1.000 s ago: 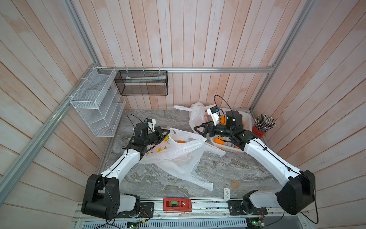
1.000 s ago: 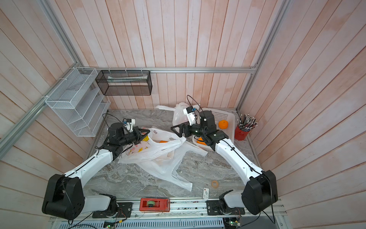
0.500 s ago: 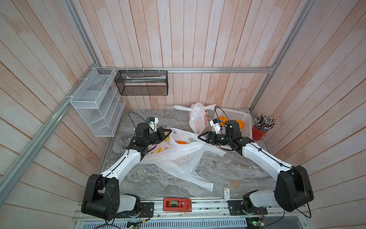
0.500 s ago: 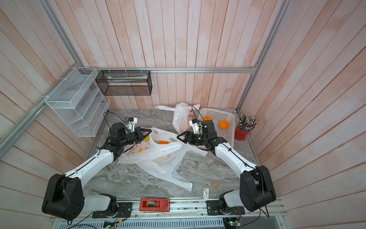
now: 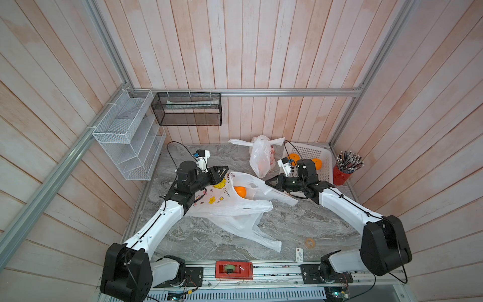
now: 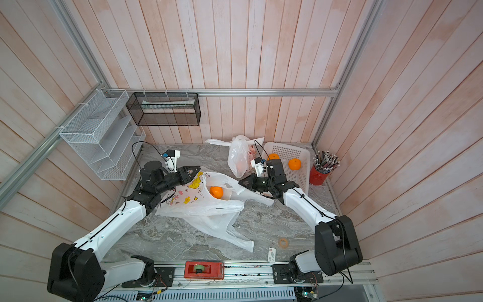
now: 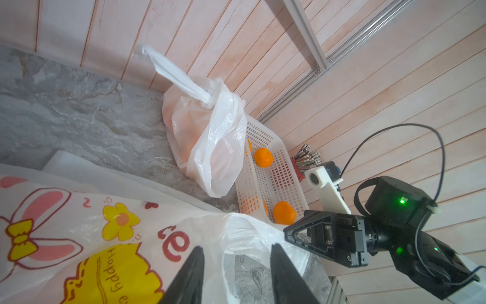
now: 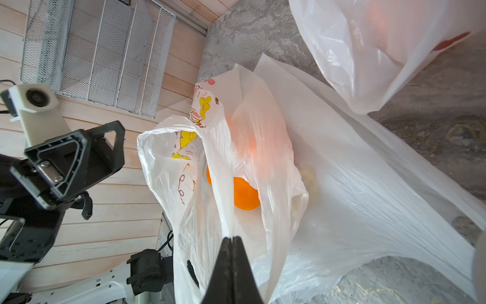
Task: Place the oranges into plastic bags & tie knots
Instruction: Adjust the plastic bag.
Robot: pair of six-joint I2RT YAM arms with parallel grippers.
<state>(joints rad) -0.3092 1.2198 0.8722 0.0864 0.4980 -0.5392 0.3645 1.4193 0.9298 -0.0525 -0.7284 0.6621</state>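
Printed translucent white plastic bag lies on its side on my grey marbled desk, long axis running across between the arms, mouth turned toward the right hand. That hand is pinched tight on the rim film. The left hand has its jaws partly apart at the opposite rim, gripping nothing. One glossy orange sits just inside the mouth. At the back, a knotted white bag stands upright beside the white perforated basket, which holds four loose oranges.
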